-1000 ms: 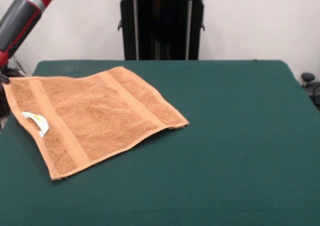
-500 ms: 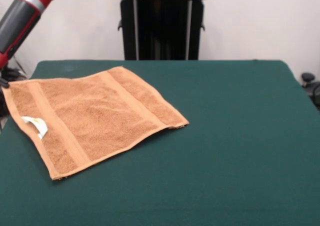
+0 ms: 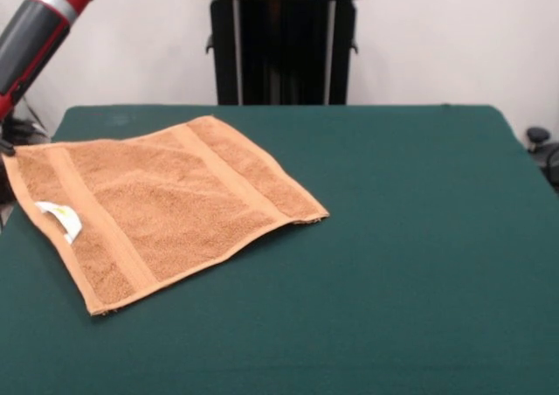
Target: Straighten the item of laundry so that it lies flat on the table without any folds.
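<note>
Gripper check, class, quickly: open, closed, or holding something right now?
Gripper: cannot be told. Only a dark tip shows at the picture's left edge, by the towel's corner past the table's edge.

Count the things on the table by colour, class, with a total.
Orange-tan: 1, the towel
White: 1, the small label sewn on the towel
Total: 2, both resting on the green table
</note>
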`<act>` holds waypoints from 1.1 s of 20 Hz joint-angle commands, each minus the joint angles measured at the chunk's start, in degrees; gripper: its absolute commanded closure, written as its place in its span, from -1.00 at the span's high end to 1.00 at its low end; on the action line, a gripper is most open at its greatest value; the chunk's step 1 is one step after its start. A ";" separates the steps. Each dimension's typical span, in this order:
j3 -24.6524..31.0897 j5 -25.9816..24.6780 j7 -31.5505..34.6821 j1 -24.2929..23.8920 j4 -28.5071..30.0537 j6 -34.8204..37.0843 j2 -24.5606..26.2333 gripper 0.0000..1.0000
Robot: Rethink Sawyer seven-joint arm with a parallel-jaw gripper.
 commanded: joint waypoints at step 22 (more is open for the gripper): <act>-4.52 -1.36 -10.23 -0.97 8.84 -5.34 -5.61 1.00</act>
